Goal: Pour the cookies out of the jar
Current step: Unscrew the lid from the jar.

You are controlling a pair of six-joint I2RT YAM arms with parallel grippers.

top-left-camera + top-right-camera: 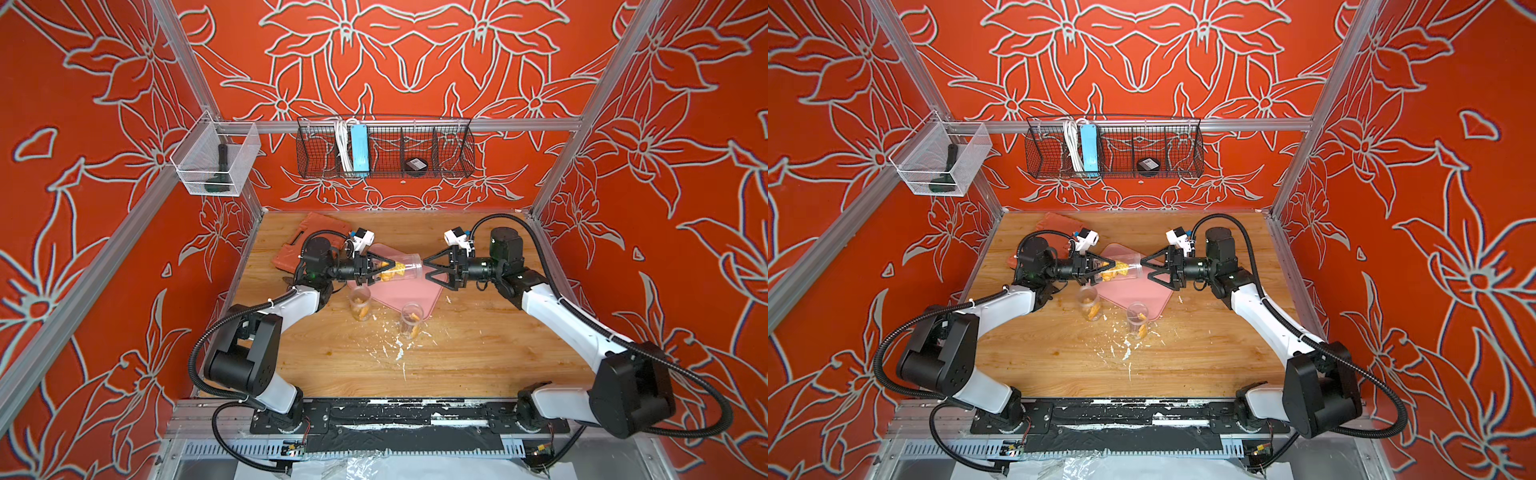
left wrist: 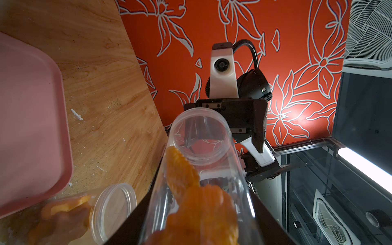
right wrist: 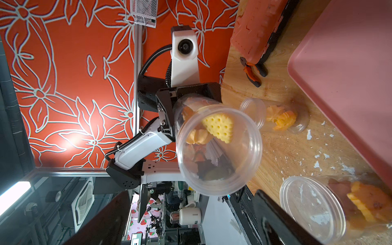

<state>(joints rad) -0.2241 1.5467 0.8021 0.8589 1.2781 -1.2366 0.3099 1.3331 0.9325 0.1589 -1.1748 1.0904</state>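
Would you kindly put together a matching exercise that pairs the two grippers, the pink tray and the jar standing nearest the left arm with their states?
Things:
1. left gripper
2. right gripper
3. pink tray
4. standing jar

States:
a. flat on the table
b. open, empty
c. shut on the tipped jar
d. upright, cookies inside

Pairs: 1-c, 2-b, 3-a, 4-d

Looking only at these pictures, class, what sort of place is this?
Probably a robotics test cell: an aluminium frame boxes in a wooden tabletop, with a left arm and right arm mounted along its front edge.
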